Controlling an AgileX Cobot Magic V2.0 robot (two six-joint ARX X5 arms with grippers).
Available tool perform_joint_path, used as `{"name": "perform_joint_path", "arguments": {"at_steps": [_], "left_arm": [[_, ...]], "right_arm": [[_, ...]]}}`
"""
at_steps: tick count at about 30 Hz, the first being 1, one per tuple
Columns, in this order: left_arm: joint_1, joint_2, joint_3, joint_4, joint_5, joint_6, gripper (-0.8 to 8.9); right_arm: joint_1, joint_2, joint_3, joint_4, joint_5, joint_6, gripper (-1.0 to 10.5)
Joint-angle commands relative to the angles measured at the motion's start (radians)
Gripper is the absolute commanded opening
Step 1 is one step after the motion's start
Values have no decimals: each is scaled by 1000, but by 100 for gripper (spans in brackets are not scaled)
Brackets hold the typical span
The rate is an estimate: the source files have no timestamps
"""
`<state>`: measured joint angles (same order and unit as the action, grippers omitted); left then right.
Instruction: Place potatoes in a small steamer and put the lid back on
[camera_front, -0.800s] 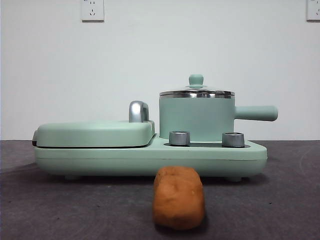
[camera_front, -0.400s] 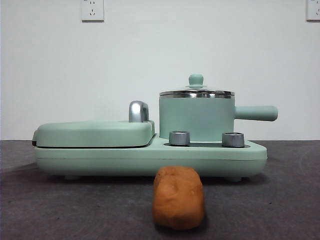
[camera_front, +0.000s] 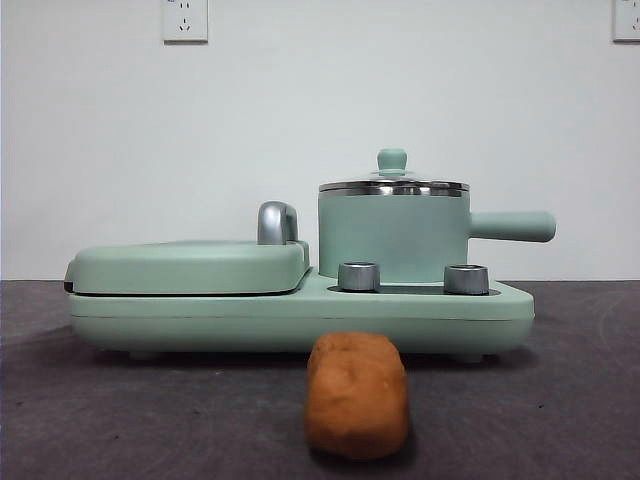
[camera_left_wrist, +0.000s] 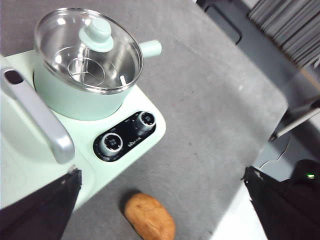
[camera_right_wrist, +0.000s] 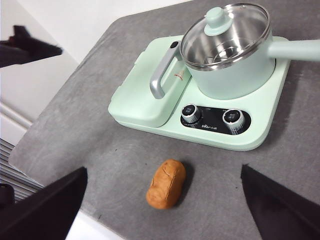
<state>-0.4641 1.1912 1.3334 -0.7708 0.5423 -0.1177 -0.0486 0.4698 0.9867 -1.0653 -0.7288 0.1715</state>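
The left gripper (camera_left_wrist: 160, 200) hangs high above the table with its two black jaws spread wide and nothing between them; the right gripper (camera_right_wrist: 165, 210) is likewise raised, jaws far apart and empty. Neither shows in the front view.

The potato (camera_front: 357, 395) lies on the grey table (camera_front: 560, 400) just in front of the cooker, apart from it, roughly below the left of the two knobs. It is orange-brown, oblong and dull-skinned, with one rounded end towards the front camera (camera_right_wrist: 166, 183) (camera_left_wrist: 149, 223).

Behind it, the small steamer (camera_front: 393, 238) stands upright on the right half of the cooker's base (camera_front: 300, 315). It is a mint-green pot with a steel rim, its stubby handle sticking out level to the right in the front view. The lid (camera_front: 392, 183) sits closed on the rim, green knob on top; through its clear glass the wrist views show a steel interior with a rack at the bottom (camera_left_wrist: 87, 50) (camera_right_wrist: 226, 35).

Two silver knobs (camera_front: 359, 276) (camera_front: 466, 279) sit on a black panel at the base's front edge, just before the pot. On the left half of the base the flat griddle cover (camera_front: 190, 265) is shut, its chrome handle (camera_front: 277, 222) rising just beside the pot.

A white wall (camera_front: 300, 120) behind carries two sockets, one (camera_front: 185, 19) at top left and one (camera_front: 626, 19) at the top right corner.
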Motion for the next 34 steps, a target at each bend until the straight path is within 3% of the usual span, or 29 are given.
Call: {"name": "perform_joint_path", "arguments": {"at_steps": [1, 8, 15, 29, 34], "left_arm": [[-40, 93, 60, 9, -49, 32, 531], [-126, 309, 174, 58, -201, 59, 531], [-166, 521, 340, 59, -219, 82, 529], [-195, 853, 727, 64, -387, 160, 497], [-195, 908, 760, 115, -394, 182, 485]], "right_arm": [[0, 11, 19, 11, 0, -14, 496], [0, 12, 19, 32, -2, -16, 496], [0, 12, 19, 32, -1, -27, 496], [0, 12, 19, 32, 0, -53, 496], [0, 12, 19, 32, 0, -57, 496]]}}
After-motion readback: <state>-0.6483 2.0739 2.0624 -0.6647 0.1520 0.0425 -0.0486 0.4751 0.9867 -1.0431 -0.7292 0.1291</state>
